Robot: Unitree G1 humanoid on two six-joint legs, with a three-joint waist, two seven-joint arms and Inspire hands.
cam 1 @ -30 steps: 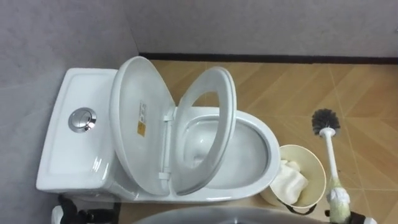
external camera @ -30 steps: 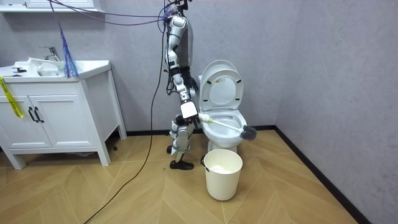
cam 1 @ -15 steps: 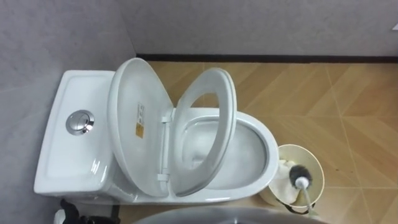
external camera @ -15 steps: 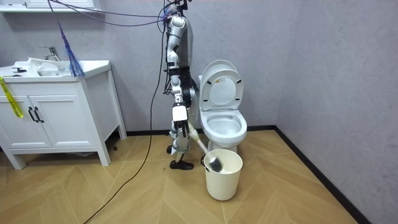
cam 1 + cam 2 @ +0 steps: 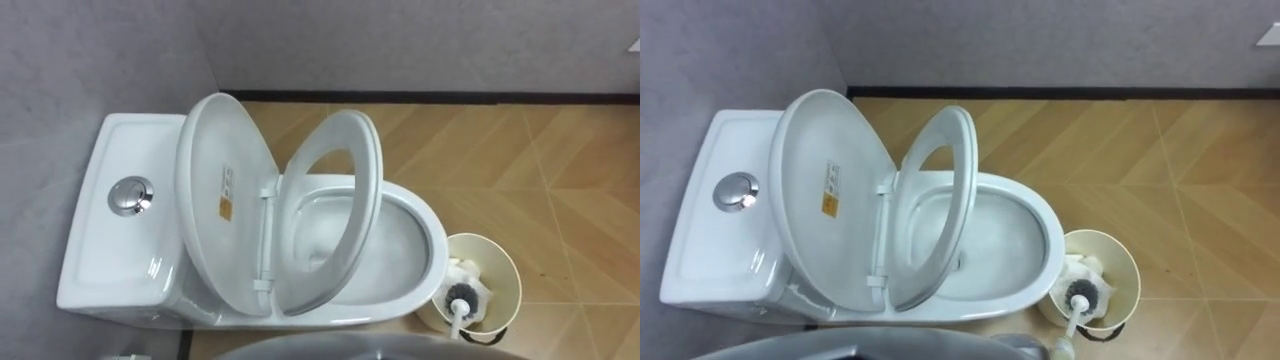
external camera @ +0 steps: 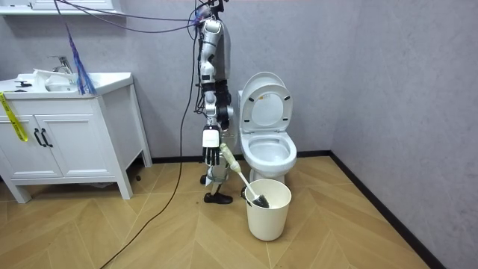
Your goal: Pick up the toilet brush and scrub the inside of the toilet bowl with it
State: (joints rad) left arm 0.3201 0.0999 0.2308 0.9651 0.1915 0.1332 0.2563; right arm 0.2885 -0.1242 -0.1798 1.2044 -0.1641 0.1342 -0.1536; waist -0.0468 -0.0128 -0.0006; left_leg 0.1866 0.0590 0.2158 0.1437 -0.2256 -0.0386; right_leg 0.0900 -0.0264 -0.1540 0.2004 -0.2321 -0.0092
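The white toilet has its lid and seat raised, and the bowl is open. Right of the bowl stands a cream bin. The toilet brush lies in it, dark bristle head down and white handle leaning over the rim towards me. In the room view I stand beside the toilet. My right hand hangs at my side with its fingers straight, just left of the brush handle's top end and off it.
White paper lies in the bin. The cistern with its flush button backs onto the grey wall. A white vanity cabinet stands at the room view's left, with wooden floor around the bin.
The brush swung down from over the floor past the bin and went head first into the bin. My right hand opened, let go of the handle and dropped to my side.
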